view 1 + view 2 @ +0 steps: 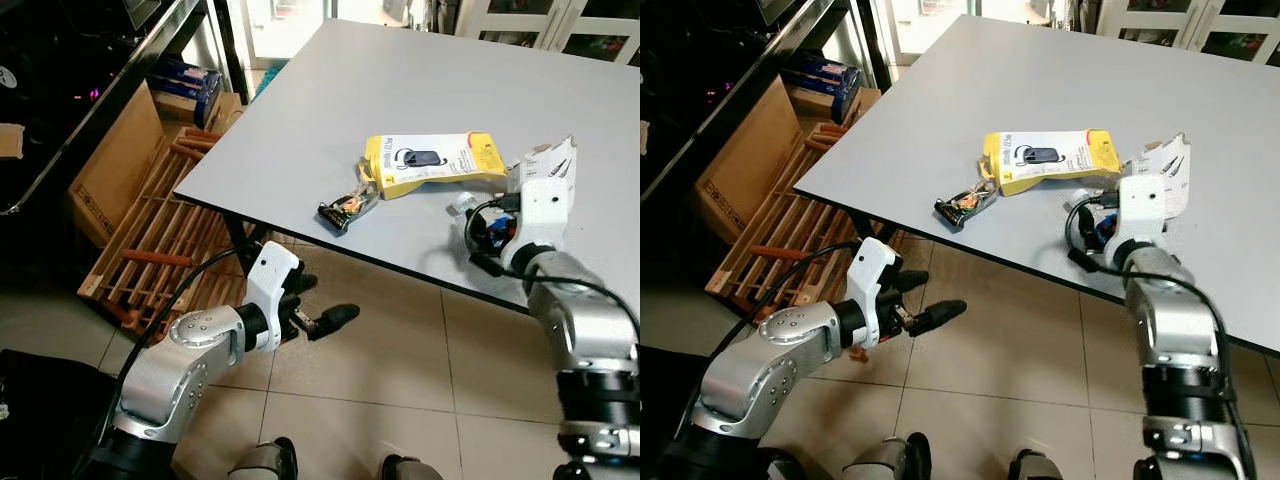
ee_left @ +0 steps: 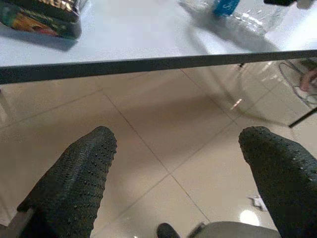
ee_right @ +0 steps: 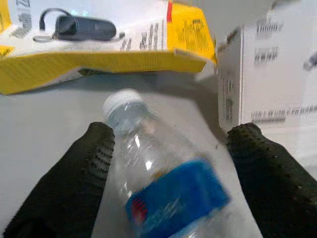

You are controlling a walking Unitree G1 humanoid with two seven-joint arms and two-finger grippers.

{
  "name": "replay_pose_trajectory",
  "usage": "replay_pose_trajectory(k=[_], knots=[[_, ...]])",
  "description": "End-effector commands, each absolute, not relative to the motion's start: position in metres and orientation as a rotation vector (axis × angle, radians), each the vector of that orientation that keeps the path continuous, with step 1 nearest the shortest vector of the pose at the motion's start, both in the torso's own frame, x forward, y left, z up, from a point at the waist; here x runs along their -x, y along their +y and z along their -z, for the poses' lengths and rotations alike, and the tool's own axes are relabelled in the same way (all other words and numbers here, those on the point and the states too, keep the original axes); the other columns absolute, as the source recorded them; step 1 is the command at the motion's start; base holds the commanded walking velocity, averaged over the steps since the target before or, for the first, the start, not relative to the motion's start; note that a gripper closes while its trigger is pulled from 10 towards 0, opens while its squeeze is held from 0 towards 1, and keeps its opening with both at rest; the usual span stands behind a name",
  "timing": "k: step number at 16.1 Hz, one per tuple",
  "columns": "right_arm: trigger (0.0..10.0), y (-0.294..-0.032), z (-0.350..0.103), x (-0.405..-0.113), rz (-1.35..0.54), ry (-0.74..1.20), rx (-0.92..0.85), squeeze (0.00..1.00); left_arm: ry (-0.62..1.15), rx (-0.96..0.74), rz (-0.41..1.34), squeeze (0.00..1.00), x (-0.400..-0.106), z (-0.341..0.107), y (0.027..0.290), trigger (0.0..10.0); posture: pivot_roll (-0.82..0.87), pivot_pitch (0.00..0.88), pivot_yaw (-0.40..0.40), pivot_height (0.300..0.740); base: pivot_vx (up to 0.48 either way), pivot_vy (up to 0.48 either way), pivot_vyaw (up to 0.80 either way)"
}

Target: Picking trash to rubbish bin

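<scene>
The clear plastic bottle (image 3: 163,183) lies on the table (image 1: 420,70) between the right gripper's (image 3: 168,148) wide-open jaws, ungripped.

Your right gripper (image 3: 166,168) sat spread on the grey tabletop (image 1: 400,90), black fingers (image 3: 74,183) either side of a clear plastic bottle with blue label (image 3: 168,193). Ahead, a yellow cardboard package (image 3: 99,59) and a white printed box (image 3: 267,79) blocked the way just past the cap. Far tabletop lay open. Your left gripper (image 1: 315,315) hung in front of the table edge over beige floor tiles (image 1: 400,350), wooden slatted rack (image 1: 160,240) beside it.
</scene>
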State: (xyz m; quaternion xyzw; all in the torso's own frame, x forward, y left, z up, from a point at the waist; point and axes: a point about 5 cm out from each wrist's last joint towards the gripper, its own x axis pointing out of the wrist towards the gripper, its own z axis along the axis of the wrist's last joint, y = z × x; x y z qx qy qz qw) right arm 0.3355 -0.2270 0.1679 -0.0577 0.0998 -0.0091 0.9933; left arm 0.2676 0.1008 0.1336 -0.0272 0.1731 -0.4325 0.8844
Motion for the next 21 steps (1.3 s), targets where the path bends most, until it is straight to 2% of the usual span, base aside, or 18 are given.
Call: replay_pose_trajectory(k=[1,11,15,21], knots=[[10.0,-0.229,-0.171,-0.338,-0.011,0.223,0.137,1.00,0.344,0.056,0.945,0.00,-0.267,-0.145,0.101,10.0,-0.02,0.162,0.039,0.740,0.000,0.000,0.00],[10.0,-0.238,-0.168,-0.342,-0.087,0.311,0.218,1.00,0.314,0.094,1.067,0.00,-0.252,-0.162,0.092,10.0,-0.02,0.165,0.025,0.740,0.000,0.000,0.00],[10.0,-0.240,-0.171,-0.348,-0.131,0.342,0.241,1.00,0.303,0.127,1.169,0.00,-0.241,-0.172,0.088,10.0,-0.02,0.168,0.016,0.740,0.000,0.000,0.00],[10.0,-0.240,-0.157,-0.351,-0.182,0.452,0.230,1.00,0.373,0.128,1.187,0.00,-0.235,-0.163,0.091,10.0,-0.02,0.172,0.009,0.740,0.000,0.000,0.00]])
